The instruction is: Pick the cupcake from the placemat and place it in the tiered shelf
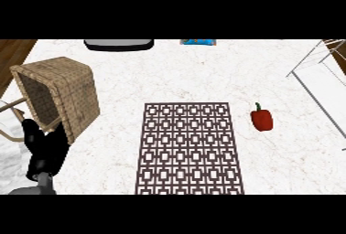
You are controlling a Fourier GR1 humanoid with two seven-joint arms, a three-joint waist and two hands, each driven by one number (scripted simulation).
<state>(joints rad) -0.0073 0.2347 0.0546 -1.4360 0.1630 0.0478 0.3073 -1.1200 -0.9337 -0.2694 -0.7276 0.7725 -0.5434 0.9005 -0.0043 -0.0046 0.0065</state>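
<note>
- One hand [45,148] showed, the left, black and coming up from the view's lower left corner on its grey forearm.
- Its fingers pointed up and lay relaxed, pinching nothing; their tips stood against the lower edge of the basket [57,93].
- The right hand did not show.
- The basket, of tan wicker, lay tipped on its side at the left, its open mouth facing left.
- The placemat [189,148] lay flat in the middle of the white marble counter [169,68], a dark lattice pattern on a long rectangle reaching to the lower edge.
- No cupcake showed on the placemat or anywhere else in view; where it was could not be told.
- A red pepper [262,119] with a green stem lay on the counter just right of the placemat, apart from it.
- The shelf [317,80], of thin grey wire, stood at the right edge, only partly in view.
- At the far edge sat a dark, grey-topped thing [119,44] and a small blue thing [198,42], both cut off.
</note>
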